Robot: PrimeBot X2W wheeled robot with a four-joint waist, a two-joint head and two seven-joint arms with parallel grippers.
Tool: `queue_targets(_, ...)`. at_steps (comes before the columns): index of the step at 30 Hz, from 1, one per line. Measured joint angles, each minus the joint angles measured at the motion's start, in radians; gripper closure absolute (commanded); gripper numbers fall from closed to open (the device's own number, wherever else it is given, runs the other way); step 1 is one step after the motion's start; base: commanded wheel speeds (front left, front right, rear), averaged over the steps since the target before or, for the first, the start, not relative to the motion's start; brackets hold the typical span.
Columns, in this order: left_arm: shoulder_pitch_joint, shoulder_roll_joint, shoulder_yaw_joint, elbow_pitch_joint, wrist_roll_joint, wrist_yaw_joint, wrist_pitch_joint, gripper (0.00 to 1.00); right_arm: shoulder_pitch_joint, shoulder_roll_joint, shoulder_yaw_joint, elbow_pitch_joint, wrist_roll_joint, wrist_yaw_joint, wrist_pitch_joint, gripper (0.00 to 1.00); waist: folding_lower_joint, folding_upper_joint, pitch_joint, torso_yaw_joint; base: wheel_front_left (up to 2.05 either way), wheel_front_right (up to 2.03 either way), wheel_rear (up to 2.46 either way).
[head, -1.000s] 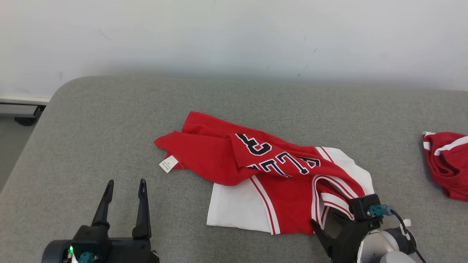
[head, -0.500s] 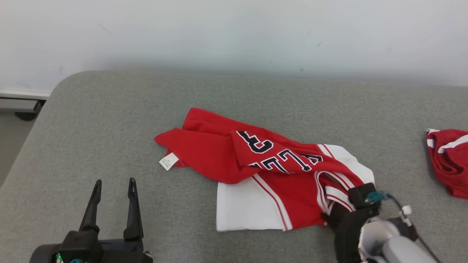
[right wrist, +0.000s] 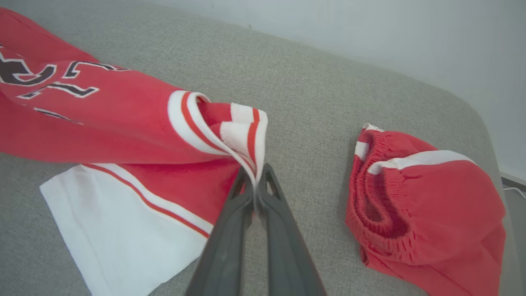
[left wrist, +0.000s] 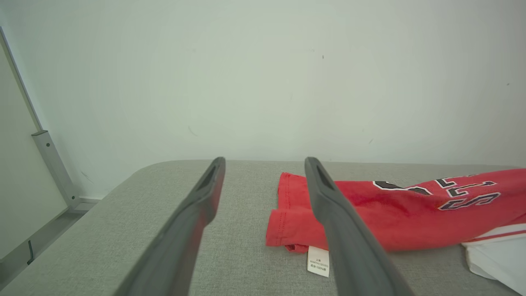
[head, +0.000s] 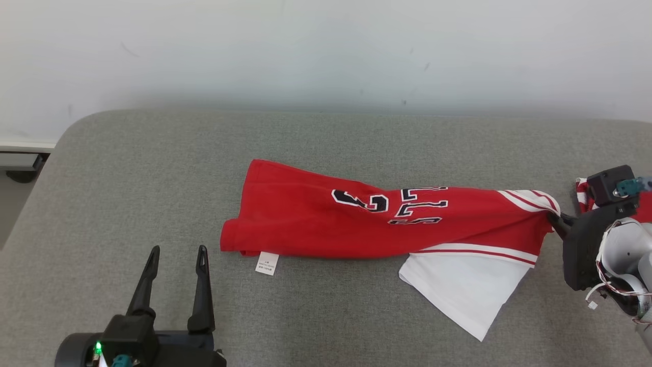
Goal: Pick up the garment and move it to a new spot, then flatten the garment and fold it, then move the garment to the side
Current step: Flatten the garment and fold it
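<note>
Grey table (head: 127, 168) open at left, red garment (head: 356, 219) stretched across (label (head: 267, 263) showing), right tool (head: 554, 220) clamped on its striped edge beside red shorts (right wrist: 427, 213), left tool (head: 178, 250) gaping apart.

The red-and-white cloth jersey (head: 305, 224) looks soft and matt (ribbed at its striped trim); the grey cushioned surface (head: 153, 163) is coarse-woven fabric; the left gripper's (head: 178, 249) long dark fingers (head: 196, 290) look matt plastic.

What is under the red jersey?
White fabric pokes out from beneath the jersey, lying on the grey cushion; how far it runs underneath is hidden.
</note>
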Motion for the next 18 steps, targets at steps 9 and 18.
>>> queue_targets(9,-0.002,-0.002,-0.025,0.001,-0.001,0.0,0.026,0.0,-0.085,0.005,0.056,0.148,-0.007,0.017,0.039,0.51,0.0001,0.0001,0.004,0.021,0.0,0.0,0.0)
queue_targets(18,0.009,-0.003,0.002,-0.002,-0.003,0.0,0.039,0.0,-0.095,0.006,0.056,0.094,-0.01,0.022,-0.03,0.0,0.0,0.0,0.008,-0.022,0.0,0.0,0.0)
